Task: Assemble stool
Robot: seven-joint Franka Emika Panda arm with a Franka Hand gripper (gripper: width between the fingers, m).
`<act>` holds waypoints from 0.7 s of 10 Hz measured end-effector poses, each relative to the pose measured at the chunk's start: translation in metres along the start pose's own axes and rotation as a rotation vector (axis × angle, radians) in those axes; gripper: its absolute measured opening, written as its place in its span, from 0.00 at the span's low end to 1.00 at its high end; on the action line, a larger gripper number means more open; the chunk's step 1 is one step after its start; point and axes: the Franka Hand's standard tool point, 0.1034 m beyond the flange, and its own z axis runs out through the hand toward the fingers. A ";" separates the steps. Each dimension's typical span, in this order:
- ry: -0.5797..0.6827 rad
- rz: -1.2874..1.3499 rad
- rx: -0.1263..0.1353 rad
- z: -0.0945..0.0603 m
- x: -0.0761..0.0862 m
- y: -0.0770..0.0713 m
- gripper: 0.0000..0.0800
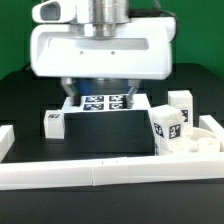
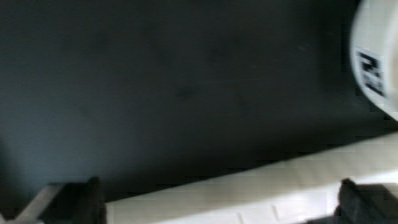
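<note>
Wide open and empty over the black desk, the pincer seemingly faced a pick-up, needing alignment over a small white rectangular plastic leg block.

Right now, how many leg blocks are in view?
3. One leg block at the exterior view's left; two at its right, one in front, one behind it. The arm may hide others.
</note>
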 end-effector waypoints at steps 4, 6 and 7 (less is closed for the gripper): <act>-0.035 -0.078 -0.004 0.003 -0.004 0.017 0.81; -0.037 -0.077 -0.005 0.004 -0.005 0.019 0.81; -0.161 -0.087 0.015 0.011 -0.022 0.030 0.81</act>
